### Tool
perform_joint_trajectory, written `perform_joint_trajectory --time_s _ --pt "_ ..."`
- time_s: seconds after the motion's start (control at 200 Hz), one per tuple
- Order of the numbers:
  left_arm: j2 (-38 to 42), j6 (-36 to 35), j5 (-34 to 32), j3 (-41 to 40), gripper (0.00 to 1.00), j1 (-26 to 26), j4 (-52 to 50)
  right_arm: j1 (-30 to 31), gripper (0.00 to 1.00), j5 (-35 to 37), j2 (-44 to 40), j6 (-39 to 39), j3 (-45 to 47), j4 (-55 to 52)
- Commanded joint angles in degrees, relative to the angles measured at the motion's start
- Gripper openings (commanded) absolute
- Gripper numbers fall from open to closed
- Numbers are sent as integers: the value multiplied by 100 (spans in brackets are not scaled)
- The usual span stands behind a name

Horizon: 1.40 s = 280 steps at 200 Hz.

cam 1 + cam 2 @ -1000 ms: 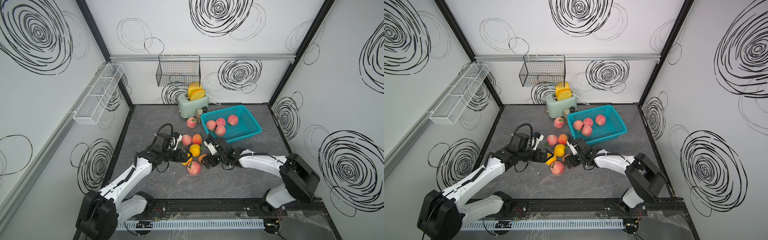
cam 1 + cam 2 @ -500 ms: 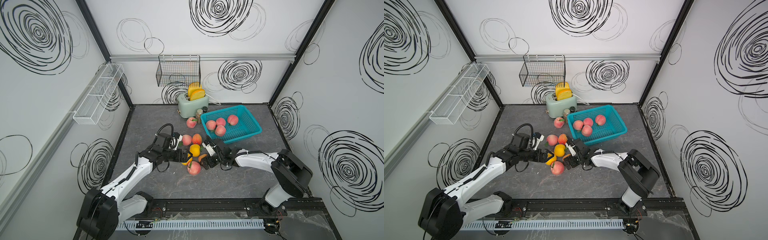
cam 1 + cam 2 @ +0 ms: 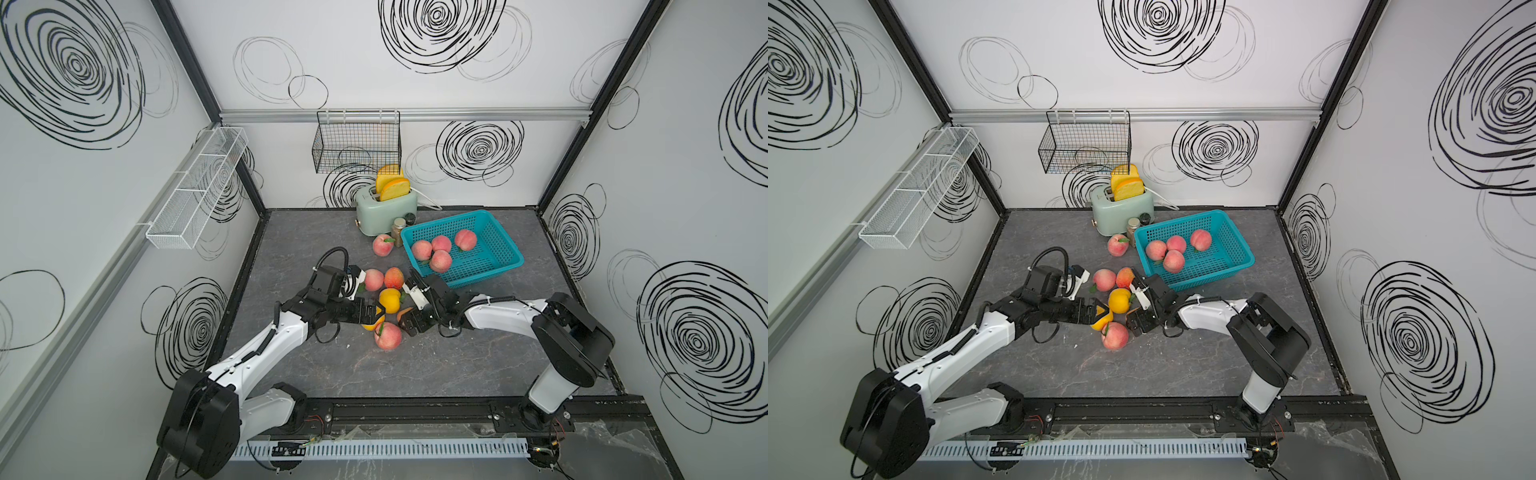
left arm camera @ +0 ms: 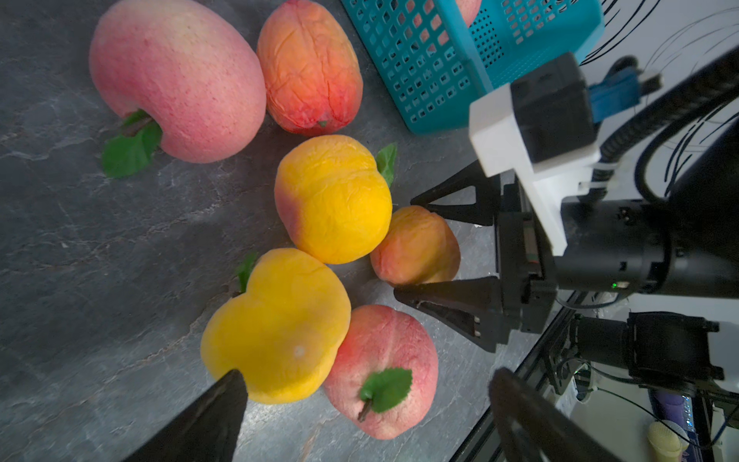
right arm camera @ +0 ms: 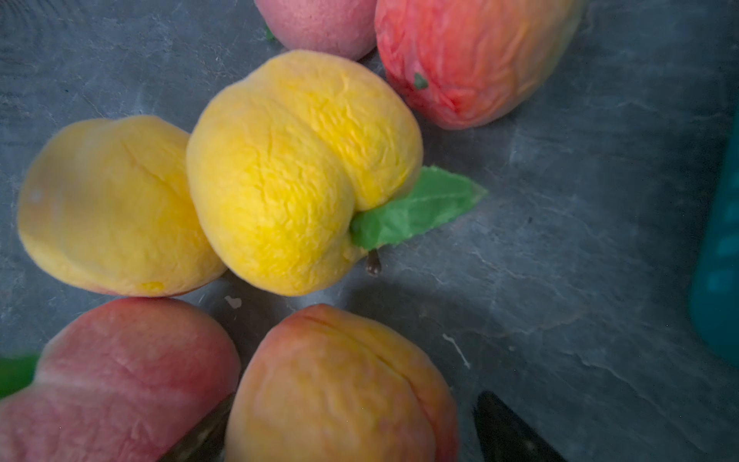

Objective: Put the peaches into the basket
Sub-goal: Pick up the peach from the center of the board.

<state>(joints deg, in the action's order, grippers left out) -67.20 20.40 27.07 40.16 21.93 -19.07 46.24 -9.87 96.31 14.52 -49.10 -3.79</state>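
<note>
Several peaches lie in the teal basket. Six more cluster on the grey floor, and a pink one lies by the toaster. My left gripper is open over a yellow peach and a pink leafed peach. One of its fingers is against the yellow one. My right gripper is open around an orange-red peach. A gap shows beside one of its fingers. A second yellow peach lies just beyond.
A mint toaster with bread slices and two small jars stand to the left of the basket. A black wire basket hangs on the back wall. A white mesh rack hangs on the left wall. A pink peach and an orange-red peach lie near the left wrist.
My right gripper has slid left into the cluster, and its jaws have narrowed around the orange-red peach. The left arm has held still.
</note>
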Motion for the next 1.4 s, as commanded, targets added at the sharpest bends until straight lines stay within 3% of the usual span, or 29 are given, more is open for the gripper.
perform_joint_trajectory --time_s 0.0,0.51,1.396 --pt "-39 -24 59 27 98 -53 244 -44 90 -63 130 -87 -157 85" --pt "-47 -5 66 96 98 -55 228 -71 73 -31 2 -143 -146 -34" --pt "-61 -20 -80 467 98 60 98 -89 71 115 -959 -244 -203 -729"
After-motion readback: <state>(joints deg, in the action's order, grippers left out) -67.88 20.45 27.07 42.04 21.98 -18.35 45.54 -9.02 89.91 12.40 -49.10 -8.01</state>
